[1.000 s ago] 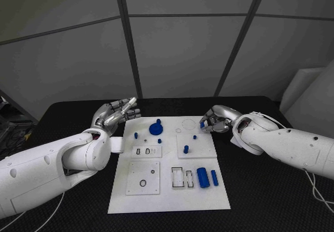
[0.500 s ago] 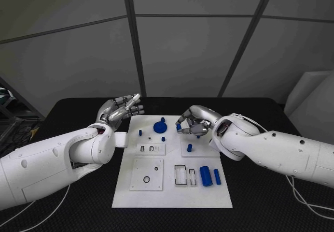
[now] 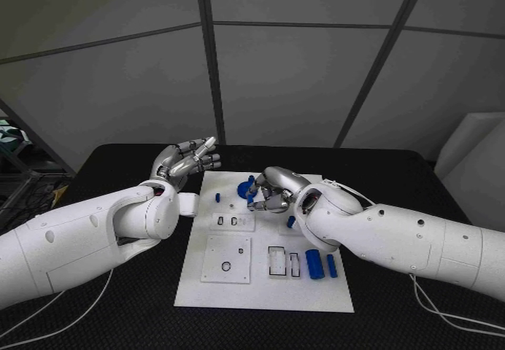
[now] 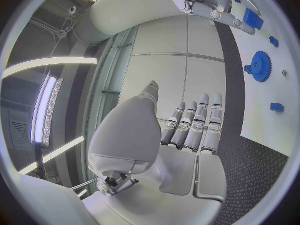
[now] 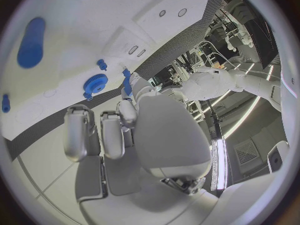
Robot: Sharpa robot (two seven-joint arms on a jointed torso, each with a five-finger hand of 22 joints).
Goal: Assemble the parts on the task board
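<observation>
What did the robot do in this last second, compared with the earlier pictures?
The right hand swept across the task board toward the robot's left, pinching a small blue part, and now hovers near the blue gear. The left hand stayed raised and open beside the board.

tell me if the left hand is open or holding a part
Open: the left hand is raised beside the task board, fingers extended and apart, with nothing in it.

Left hand, fingers straight and apart, beside task board with blue gear.
</observation>
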